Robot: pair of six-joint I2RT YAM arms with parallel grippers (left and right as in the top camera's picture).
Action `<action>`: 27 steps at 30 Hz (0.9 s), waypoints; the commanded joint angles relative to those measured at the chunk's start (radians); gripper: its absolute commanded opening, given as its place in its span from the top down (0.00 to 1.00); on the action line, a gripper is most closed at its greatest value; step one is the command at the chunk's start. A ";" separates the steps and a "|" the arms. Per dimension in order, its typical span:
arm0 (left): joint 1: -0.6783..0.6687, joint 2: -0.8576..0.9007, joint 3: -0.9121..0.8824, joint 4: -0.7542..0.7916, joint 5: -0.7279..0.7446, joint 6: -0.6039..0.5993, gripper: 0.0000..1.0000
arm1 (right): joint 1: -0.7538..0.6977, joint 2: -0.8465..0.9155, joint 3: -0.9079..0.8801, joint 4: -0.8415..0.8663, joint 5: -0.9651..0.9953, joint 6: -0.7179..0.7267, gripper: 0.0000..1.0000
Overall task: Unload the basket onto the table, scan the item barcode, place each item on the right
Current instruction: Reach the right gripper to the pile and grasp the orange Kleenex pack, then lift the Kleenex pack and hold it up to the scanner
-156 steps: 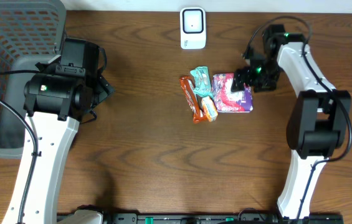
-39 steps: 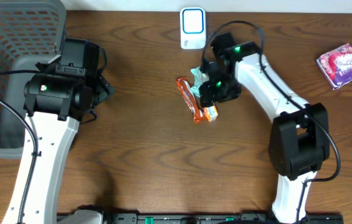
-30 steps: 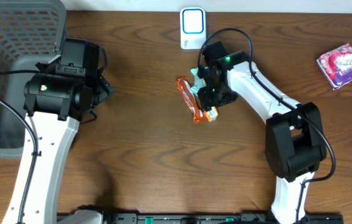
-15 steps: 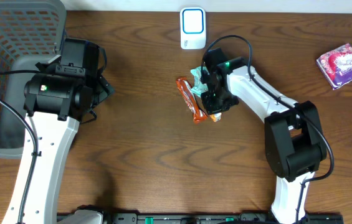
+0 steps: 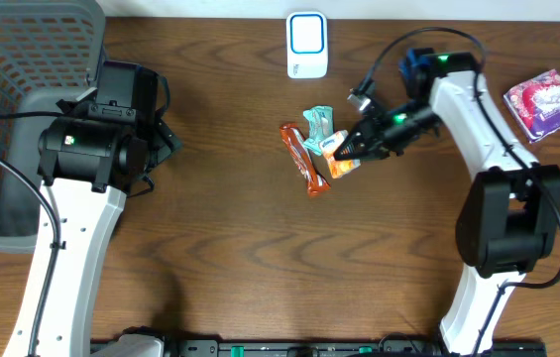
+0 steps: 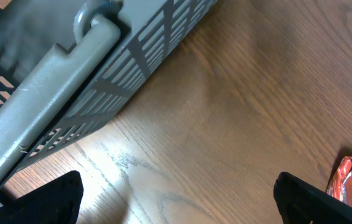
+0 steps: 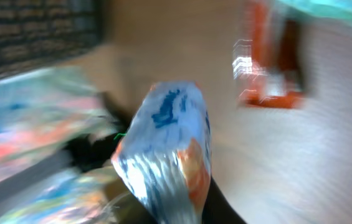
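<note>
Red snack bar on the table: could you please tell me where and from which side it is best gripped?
I would grip the red snack bar across its narrow width, toward its near end, coming straight down from above: it lies flat, long and thin, and the teal packet sits close by its far end.

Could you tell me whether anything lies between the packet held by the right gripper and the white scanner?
Only the teal packet, flat on the table, lies roughly between the held orange packet and the scanner.
</note>
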 commanded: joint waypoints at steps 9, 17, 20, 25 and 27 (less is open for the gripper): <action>0.003 -0.010 0.003 -0.004 -0.021 -0.005 0.02 | -0.004 -0.002 -0.016 -0.215 -0.278 -0.344 0.99; 0.003 -0.010 0.003 -0.004 -0.021 -0.005 0.02 | 0.033 -0.002 -0.018 -0.215 -0.309 -0.325 0.99; 0.003 -0.010 0.003 -0.004 -0.021 -0.005 0.02 | 0.039 -0.002 -0.018 -0.215 -0.296 -0.327 0.99; 0.003 -0.010 0.003 -0.004 -0.021 -0.005 0.02 | 0.058 -0.002 -0.018 -0.161 -0.297 -0.326 0.99; 0.003 -0.010 0.003 -0.004 -0.021 -0.005 0.02 | 0.072 -0.002 -0.017 -0.121 -0.271 -0.314 0.99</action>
